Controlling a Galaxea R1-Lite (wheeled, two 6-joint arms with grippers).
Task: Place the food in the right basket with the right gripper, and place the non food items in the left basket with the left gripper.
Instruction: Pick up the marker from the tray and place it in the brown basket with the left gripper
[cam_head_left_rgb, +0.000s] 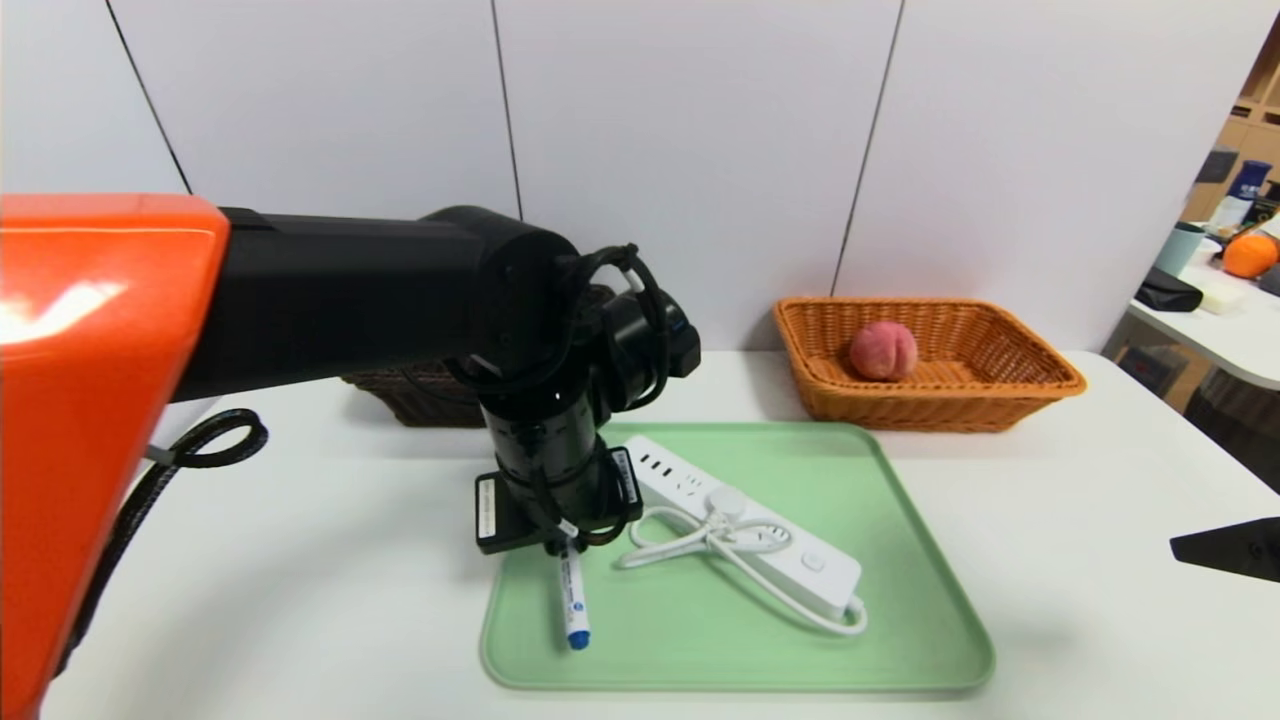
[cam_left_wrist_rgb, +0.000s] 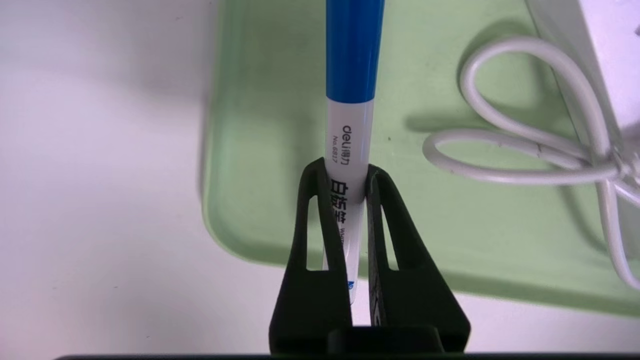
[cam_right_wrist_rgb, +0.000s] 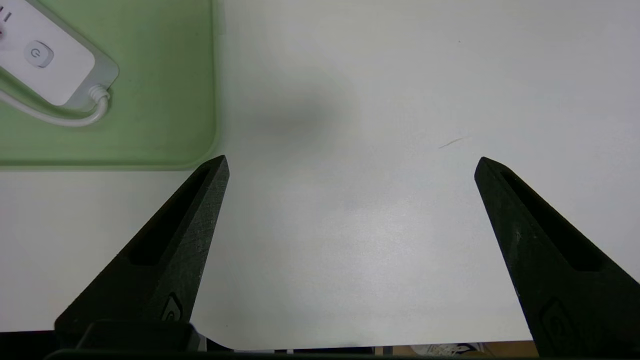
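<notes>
My left gripper (cam_left_wrist_rgb: 348, 172) is shut on the white body of the marker (cam_left_wrist_rgb: 350, 125), over the green tray's left part; the marker (cam_head_left_rgb: 573, 598) pokes out below the gripper (cam_head_left_rgb: 560, 545) with its blue tail end toward me. A white power strip (cam_head_left_rgb: 745, 525) with its bundled cord (cam_left_wrist_rgb: 525, 150) lies across the tray. The pinkish-red peach (cam_head_left_rgb: 884, 350) rests inside the orange right basket (cam_head_left_rgb: 1040, 385). The dark brown left basket (cam_head_left_rgb: 415, 395) is mostly hidden behind my left arm. My right gripper (cam_right_wrist_rgb: 352, 162) hangs open and empty over bare table right of the tray; only its tip (cam_head_left_rgb: 1225, 548) shows in the head view.
The green tray (cam_head_left_rgb: 900, 560) sits at the table's middle front; its corner (cam_right_wrist_rgb: 150, 140) and the power strip's end (cam_right_wrist_rgb: 45, 65) show in the right wrist view. A side table with an orange ball (cam_head_left_rgb: 1250, 254) and cups stands at the far right.
</notes>
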